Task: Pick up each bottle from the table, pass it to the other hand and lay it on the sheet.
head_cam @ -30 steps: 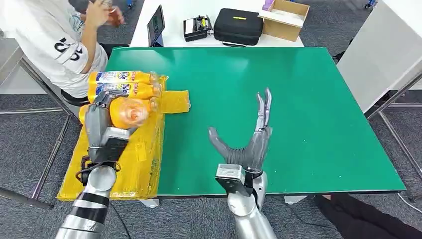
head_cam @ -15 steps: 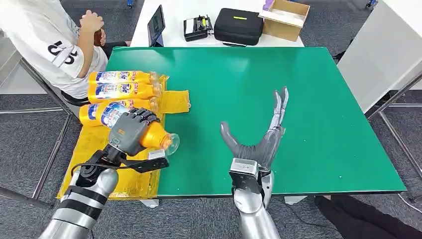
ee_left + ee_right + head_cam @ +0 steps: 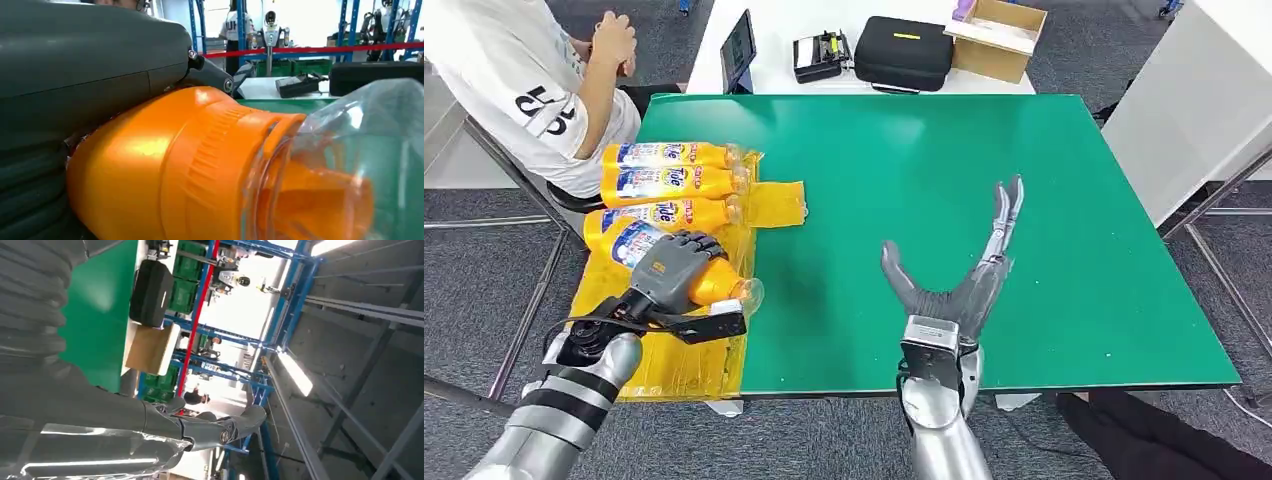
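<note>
Since half a second ago, your left hand (image 3: 676,272) has carried its bottle (image 3: 686,268) down and to the left, so it now lies over the near part of the yellow sheet (image 3: 679,360), just near of the other bottles. Its fingers (image 3: 692,243) are wrapped over the orange body of that bottle, clamped on it, with the clear cap end pointing right toward the sheet's edge. From the left wrist you see the same bottle (image 3: 200,170) close up, orange shoulder and clear cap, pressed against the grey hand (image 3: 75,75).

Your right hand (image 3: 954,285) has moved a little to the right and farther out over the green surface (image 3: 1074,200). Its fingers (image 3: 1004,215) are spread apart and stretched forward, thumb out to the left, holding nothing.

Three more bottles (image 3: 669,185) lie side by side on the far part of the sheet, caps to the right. A person (image 3: 534,90) in a white shirt sits at the far left corner. Beyond the surface, a black case (image 3: 902,52) and a cardboard box (image 3: 996,38) rest on a white table.
</note>
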You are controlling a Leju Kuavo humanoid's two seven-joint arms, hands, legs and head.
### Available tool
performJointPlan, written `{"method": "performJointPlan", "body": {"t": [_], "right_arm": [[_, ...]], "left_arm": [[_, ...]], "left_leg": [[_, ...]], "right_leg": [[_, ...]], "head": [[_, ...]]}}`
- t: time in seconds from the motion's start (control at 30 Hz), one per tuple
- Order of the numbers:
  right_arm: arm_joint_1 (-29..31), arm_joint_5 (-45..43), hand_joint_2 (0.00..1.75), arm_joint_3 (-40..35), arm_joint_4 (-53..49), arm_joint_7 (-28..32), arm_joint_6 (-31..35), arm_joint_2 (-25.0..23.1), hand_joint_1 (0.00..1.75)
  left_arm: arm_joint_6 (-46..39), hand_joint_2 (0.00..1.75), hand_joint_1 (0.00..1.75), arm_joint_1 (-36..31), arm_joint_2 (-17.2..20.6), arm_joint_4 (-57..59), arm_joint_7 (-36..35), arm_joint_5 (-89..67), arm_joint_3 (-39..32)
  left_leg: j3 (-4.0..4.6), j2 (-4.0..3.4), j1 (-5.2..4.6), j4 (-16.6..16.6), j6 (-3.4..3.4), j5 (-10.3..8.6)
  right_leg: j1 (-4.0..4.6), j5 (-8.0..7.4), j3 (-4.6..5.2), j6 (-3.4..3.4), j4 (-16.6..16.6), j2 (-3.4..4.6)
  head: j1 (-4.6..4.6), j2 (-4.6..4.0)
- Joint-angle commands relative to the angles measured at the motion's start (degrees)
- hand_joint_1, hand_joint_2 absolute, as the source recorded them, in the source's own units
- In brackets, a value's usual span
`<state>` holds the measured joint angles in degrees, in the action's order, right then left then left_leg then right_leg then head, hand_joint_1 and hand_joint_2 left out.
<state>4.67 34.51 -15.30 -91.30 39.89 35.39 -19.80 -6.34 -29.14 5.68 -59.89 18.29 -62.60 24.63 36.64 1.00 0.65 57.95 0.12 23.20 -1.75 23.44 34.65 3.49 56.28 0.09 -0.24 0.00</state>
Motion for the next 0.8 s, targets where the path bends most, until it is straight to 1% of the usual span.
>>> {"method": "performJointPlan", "body": {"t": [0.03,0.07,0.1,0.13,0.17,0.2,0.23,0.33,0.37,0.4,0.47,0.5,0.53,0.57,0.6,0.67,0.73,0.77,0.8], "right_arm": [[0.85,-0.33,1.75,1.24,0.66,0.11,4.61,-0.2,0.0],[0.85,-0.33,1.75,1.24,0.66,0.11,4.61,-0.2,0.0],[0.85,-0.33,1.75,1.24,0.66,0.11,4.61,-0.2,0.0],[0.7,-0.57,1.75,1.33,0.79,0.11,4.61,-0.2,0.0],[0.62,-0.46,1.75,1.43,0.98,0.11,4.61,-0.2,0.0],[0.36,-0.52,1.75,1.85,1.11,0.11,4.61,-0.2,0.0],[0.08,-0.29,1.75,2.2,1.15,0.11,4.61,-0.2,0.0],[-0.18,-0.4,1.75,2.22,1.44,0.11,4.61,-0.2,0.0],[-0.24,-0.26,1.75,2.29,1.54,0.11,4.61,-0.2,0.0],[-0.23,-0.6,1.75,2.39,1.87,0.11,4.61,-0.2,0.0],[-0.26,-0.49,1.75,2.69,2.35,0.11,4.61,-0.2,0.0],[-0.29,-0.73,1.75,2.76,2.56,0.11,4.61,-0.2,0.0],[-0.41,-0.54,1.75,2.81,2.85,0.11,4.61,-0.2,0.0],[-0.48,-0.6,1.75,2.79,3.03,0.09,4.61,-0.2,0.0],[-0.46,-0.45,1.75,2.8,3.24,-0.07,4.61,-0.2,0.0],[-0.31,-0.39,1.75,2.59,3.72,-0.29,4.61,-0.2,0.0],[-0.22,-0.19,1.75,2.49,3.96,-0.46,4.61,-0.2,0.0],[-0.14,-0.19,1.75,2.42,3.99,-0.59,4.61,-0.2,0.0],[-0.07,0.0,1.75,2.36,4.17,-0.64,4.61,-0.2,0.0]], "left_arm": [[0.4,1.75,1.75,-3.51,1.29,4.33,-0.18,-0.1,3.0],[0.4,1.75,1.75,-3.51,1.29,4.33,-0.18,-0.1,3.0],[0.4,1.75,1.75,-3.51,1.29,4.33,-0.18,-0.1,3.0],[0.17,1.75,1.75,-3.82,1.03,4.52,-1.7,-0.63,3.12],[0.31,1.75,1.75,-3.88,0.93,4.66,-2.45,-0.67,3.07],[0.53,1.75,1.75,-4.13,0.76,5.04,-4.58,-1.43,3.13],[1.29,1.75,1.75,-4.29,0.0,5.7,-6.28,-1.23,2.78],[1.98,1.75,1.75,-5.01,-1.29,7.56,-9.04,-1.6,2.61],[1.99,1.75,1.75,-5.4,-1.69,8.43,-9.56,-1.71,2.65],[1.06,1.75,1.75,-5.59,-2.07,9.05,-10.19,-1.84,2.45],[0.61,1.75,1.75,-5.75,-2.32,9.27,-11.08,-2.48,2.63],[0.48,1.75,1.75,-5.87,-2.35,9.35,-12.59,-3.6,2.93],[0.44,1.75,1.75,-5.79,-2.64,9.35,-13.34,-4.04,2.95],[0.62,1.75,1.75,-5.71,-2.94,9.4,-13.64,-4.01,2.88],[1.05,1.75,1.75,-5.69,-3.35,9.76,-14.44,-4.05,2.73],[1.69,1.75,1.75,-6.02,-4.21,11.05,-15.24,-3.66,2.28],[1.86,1.75,1.75,-6.21,-4.68,11.9,-15.62,-3.39,1.96],[1.95,1.75,1.75,-6.33,-4.86,12.5,-15.78,-3.32,1.84],[2.02,1.75,1.75,-6.69,-5.17,13.5,-15.86,-3.07,1.56]], "left_leg": [[-0.09,-0.02,0.04,0.0,0.0,0.04],[-0.24,-0.04,0.08,0.04,0.0,0.12],[-0.21,-0.04,0.07,0.03,0.0,0.1],[-0.11,-0.03,0.04,0.01,0.0,0.05],[-0.39,-0.1,0.12,0.09,0.01,0.21],[-0.12,-0.04,0.05,0.02,0.01,0.06],[-0.26,-0.03,0.1,0.05,0.01,0.13],[-0.18,0.07,0.07,0.01,0.02,0.07],[-0.3,0.05,0.1,0.03,0.02,0.13],[-0.21,0.05,0.08,0.02,0.02,0.08],[-0.22,0.09,0.06,0.01,0.02,0.07],[-0.33,0.08,0.11,0.03,0.02,0.14],[-0.22,0.05,0.06,-0.01,0.02,0.07],[-0.33,0.04,0.09,0.02,0.02,0.13],[-0.23,0.03,0.07,0.0,0.01,0.08],[-0.46,-0.01,0.12,0.02,0.02,0.19],[-0.22,0.04,0.07,-0.01,0.01,0.07],[-0.3,0.03,0.09,0.0,0.02,0.1],[-0.17,0.04,0.05,-0.01,0.01,0.05]], "right_leg": [[0.07,0.03,-0.11,-0.13,-0.02,-0.03],[0.13,0.1,-0.28,-0.22,-0.01,-0.05],[0.12,0.09,-0.25,-0.19,-0.02,-0.04],[0.07,0.05,-0.13,-0.13,-0.01,-0.03],[0.19,0.17,-0.45,-0.31,0.0,-0.03],[0.09,0.05,-0.15,-0.14,-0.01,-0.03],[0.15,0.11,-0.32,-0.22,-0.03,-0.07],[0.11,0.09,-0.26,-0.17,-0.05,-0.15],[0.15,0.14,-0.4,-0.23,-0.05,-0.16],[0.11,0.1,-0.29,-0.18,-0.04,-0.13],[0.1,0.11,-0.3,-0.18,-0.04,-0.18],[0.16,0.15,-0.43,-0.24,-0.06,-0.19],[0.1,0.09,-0.28,-0.17,-0.05,-0.13],[0.15,0.14,-0.41,-0.24,-0.06,-0.14],[0.11,0.08,-0.3,-0.17,-0.06,-0.11],[0.18,0.17,-0.56,-0.28,-0.09,-0.11],[0.1,0.08,-0.28,-0.16,-0.07,-0.12],[0.14,0.11,-0.38,-0.21,-0.08,-0.13],[0.09,0.05,-0.23,-0.14,-0.07,-0.09]], "head": [[0.0,0.0],[0.0,0.0],[0.0,0.0],[0.0,0.0],[0.0,0.0],[0.0,0.0],[0.0,0.0],[0.0,0.0],[0.0,0.0],[0.0,0.0],[0.0,0.0],[0.0,0.0],[0.0,0.0],[0.0,0.0],[0.0,0.0],[0.0,0.0],[0.0,0.0],[0.0,0.0],[0.0,0.0]]}}
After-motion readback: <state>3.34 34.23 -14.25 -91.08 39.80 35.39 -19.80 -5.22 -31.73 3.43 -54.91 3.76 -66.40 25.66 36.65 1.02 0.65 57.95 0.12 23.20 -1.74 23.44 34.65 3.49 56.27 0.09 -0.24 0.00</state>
